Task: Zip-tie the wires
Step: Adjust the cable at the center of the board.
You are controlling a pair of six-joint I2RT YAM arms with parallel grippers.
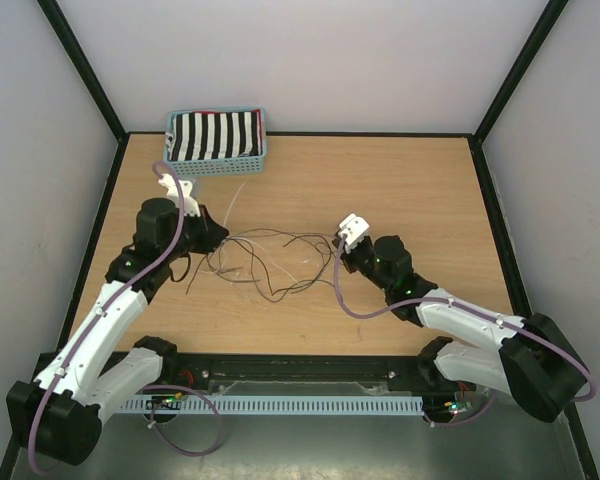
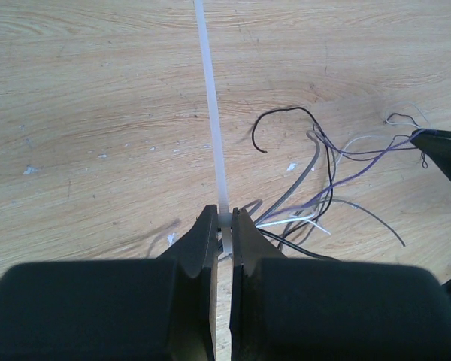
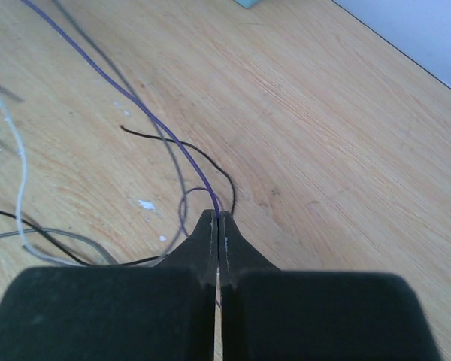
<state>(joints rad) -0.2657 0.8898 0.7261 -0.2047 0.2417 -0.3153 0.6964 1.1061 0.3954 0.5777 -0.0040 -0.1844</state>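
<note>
The wires (image 1: 265, 262) lie in a loose tangle of thin black, grey, white and purple strands at the middle of the table. My left gripper (image 2: 224, 219) is at their left end (image 1: 214, 240), shut on the head of a pale zip tie (image 2: 213, 113). The tie's strap runs straight away over the wood (image 1: 235, 205). The wires (image 2: 323, 177) fan out to the right of these fingers. My right gripper (image 3: 219, 218) is at the tangle's right end (image 1: 341, 250), shut on a thin purple wire (image 3: 146, 113) that stretches away to the upper left.
A blue mesh basket (image 1: 220, 165) holding a black-and-white striped cloth stands at the back left. Dark strips frame the table edge. The right gripper's tip (image 2: 445, 154) shows at the right edge of the left wrist view.
</note>
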